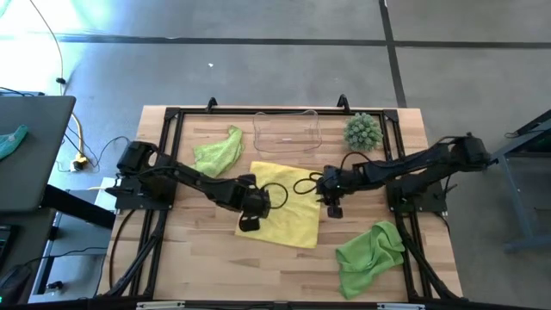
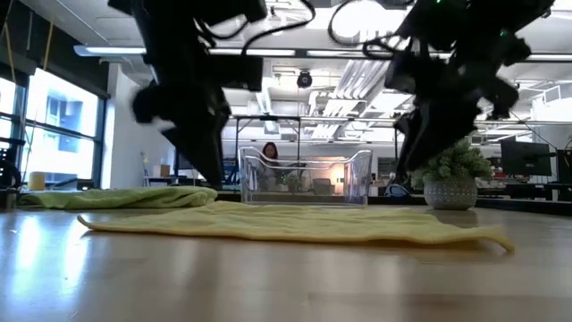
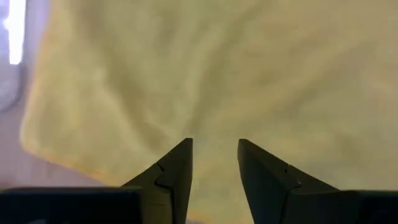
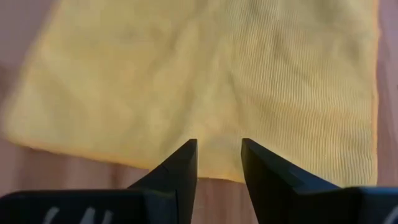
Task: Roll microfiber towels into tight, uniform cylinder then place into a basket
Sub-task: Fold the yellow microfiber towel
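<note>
The bright yellow towel (image 1: 288, 202) lies spread flat on the middle of the table; it also shows in the low view (image 2: 295, 224). My left gripper (image 1: 250, 220) is open just over its near-left part (image 3: 217, 74). My right gripper (image 1: 333, 207) is open over its right edge (image 4: 217, 81). One lime green towel (image 1: 219, 153) lies crumpled at the far left, and another (image 1: 368, 254) at the near right. The clear plastic basket (image 1: 287, 131) stands at the far edge, empty. My left gripper points down at the yellow towel with its fingers (image 3: 177, 168) apart; they do not touch the cloth. My right gripper points down at the towel's right edge (image 4: 298, 168) with its fingers apart; they do not touch it.
A spiky green plant in a pot (image 1: 362, 131) stands at the far right beside the basket. A black frame (image 1: 172, 116) runs round the table. A person (image 2: 268, 154) shows in the room behind the basket.
</note>
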